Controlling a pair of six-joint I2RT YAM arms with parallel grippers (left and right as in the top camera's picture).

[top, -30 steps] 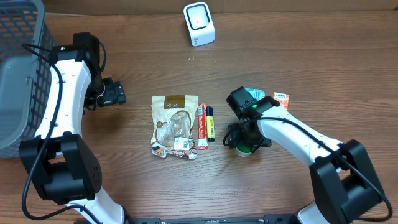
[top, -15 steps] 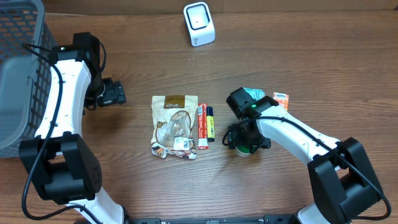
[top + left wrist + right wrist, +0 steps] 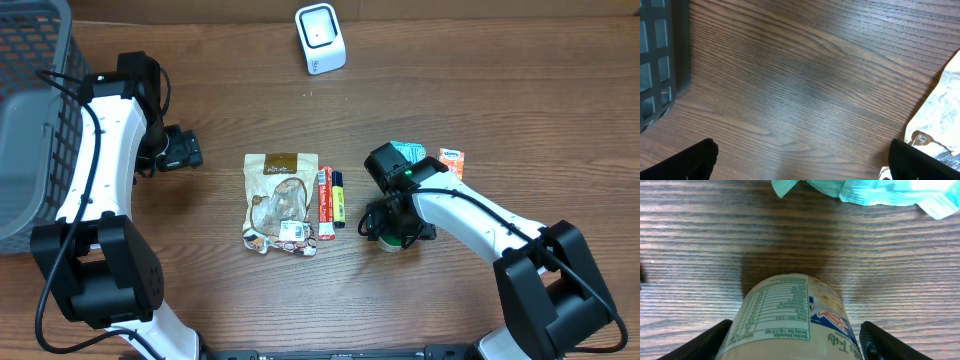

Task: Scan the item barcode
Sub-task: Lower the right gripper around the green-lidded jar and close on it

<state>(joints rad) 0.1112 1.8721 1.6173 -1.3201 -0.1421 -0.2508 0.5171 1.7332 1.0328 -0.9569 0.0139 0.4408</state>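
Nothing moved, right fingers [image 3: 705, 341] clasping cup [image 3: 790, 315]

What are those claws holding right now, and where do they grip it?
The right claw clasps the labelled tub by its two opposite sides. The left claw is open and holds nothing.

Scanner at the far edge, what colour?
The scanner is white with a dark square outline; best in the overhead view.

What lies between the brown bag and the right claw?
Two sticks side by side, a red stick and a yellow stick, seen in the overhead view.
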